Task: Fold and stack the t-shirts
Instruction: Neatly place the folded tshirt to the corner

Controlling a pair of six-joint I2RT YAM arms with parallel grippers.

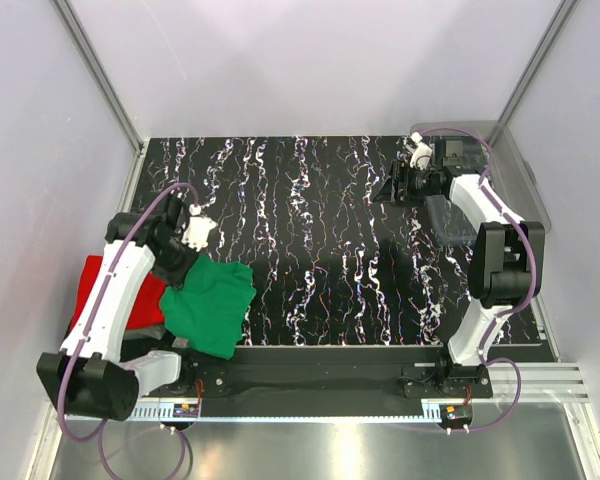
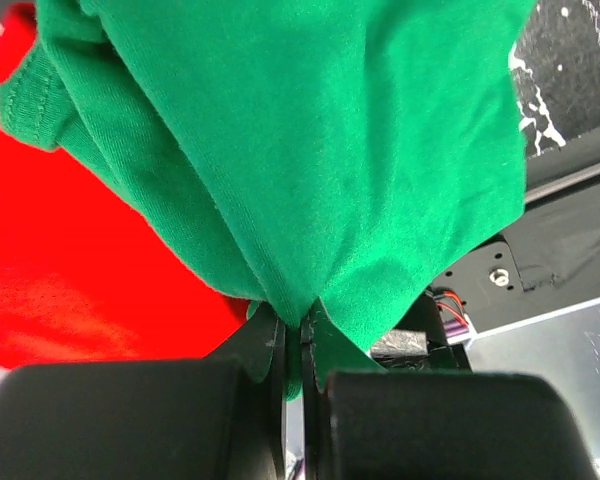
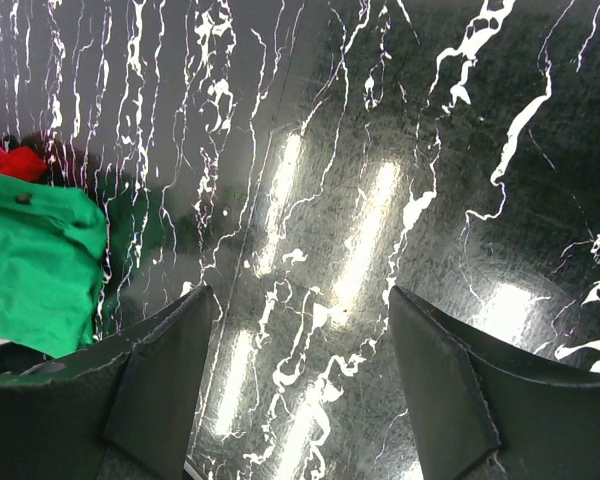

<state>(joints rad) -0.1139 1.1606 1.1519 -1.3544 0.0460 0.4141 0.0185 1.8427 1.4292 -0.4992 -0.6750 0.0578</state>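
The bright green t-shirt (image 1: 212,305) hangs bunched at the table's near left, partly over the red t-shirt (image 1: 145,296). My left gripper (image 1: 179,268) is shut on the green shirt's upper edge; in the left wrist view the green cloth (image 2: 310,150) is pinched between the jaws of my left gripper (image 2: 300,340), with the red shirt (image 2: 90,270) behind. A bit of grey cloth (image 1: 143,331) shows under the red shirt. My right gripper (image 1: 388,190) is open and empty above the far right of the table; in its wrist view (image 3: 295,330) only bare table lies between the fingers, the green shirt (image 3: 35,260) far off.
The table is black with white marbling (image 1: 310,240). A clear plastic bin (image 1: 510,170) stands at the far right behind the right arm. Grey walls enclose the table on three sides. A metal rail (image 1: 320,410) runs along the near edge.
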